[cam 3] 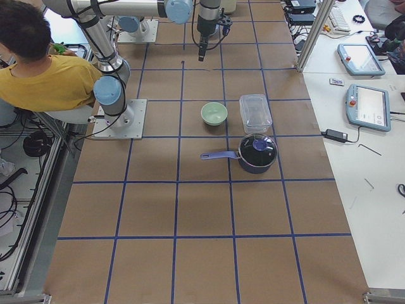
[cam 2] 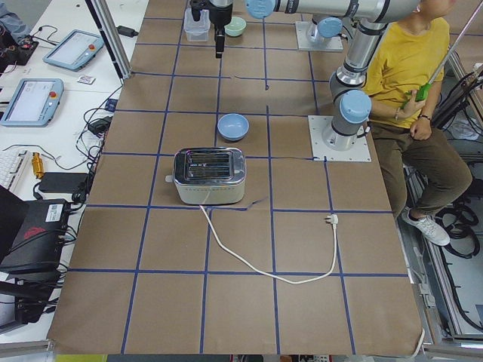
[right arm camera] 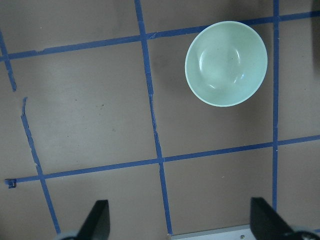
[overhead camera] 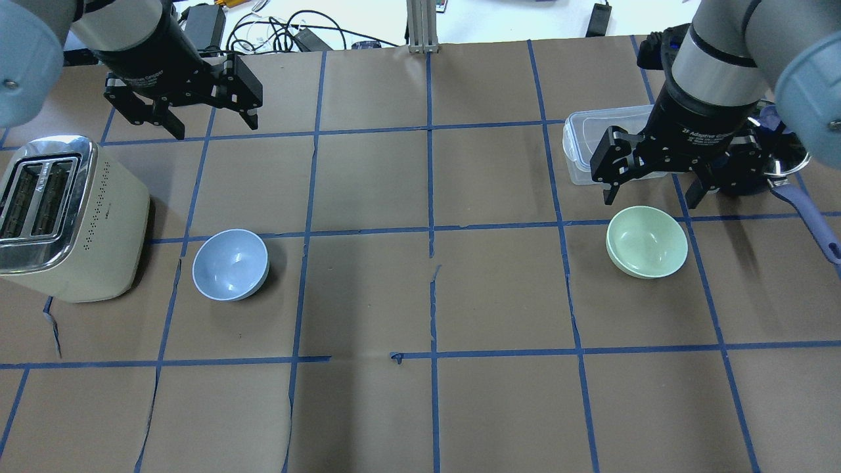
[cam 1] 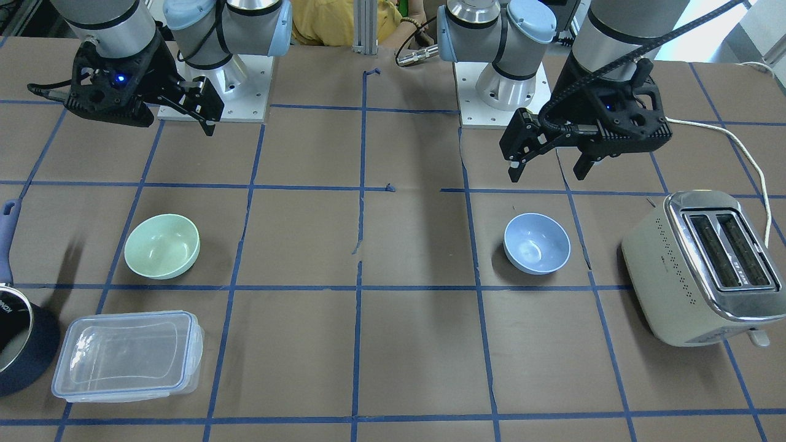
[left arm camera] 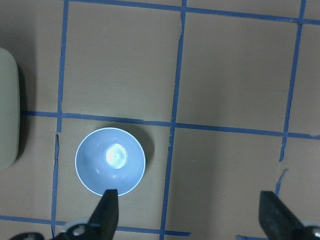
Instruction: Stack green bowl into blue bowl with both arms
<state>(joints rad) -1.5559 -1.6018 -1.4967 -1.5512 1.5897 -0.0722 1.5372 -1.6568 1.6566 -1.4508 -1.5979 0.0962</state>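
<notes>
- The green bowl [overhead camera: 647, 250] was small, round and pale mint, with a smooth matte surface and no pattern. It sat upright with its opening facing up and nothing inside.
- It rested on the brown paper-covered table [overhead camera: 420, 407], on the robot's right side, inside one square of the blue tape grid.
- A clear plastic container [cam 1: 126, 356] and a dark blue saucepan [cam 1: 18, 350] stood near it, and neither touched it.
- The blue bowl [overhead camera: 230, 265] was about the same size, a light periwinkle, plain and smooth, also upright and holding nothing.
- It sat on the robot's left side, near a cream toaster [overhead camera: 66, 217] but apart from it.
- The two bowls were well apart, with several grid squares between them.
- The right gripper [overhead camera: 650, 197] hung in the air near the green bowl without touching it. Its two black fingers were spread wide and held nothing.
- The left gripper [overhead camera: 215, 129] hung above the table near the blue bowl, clear of it. Its fingers were likewise spread apart and held nothing.
</notes>
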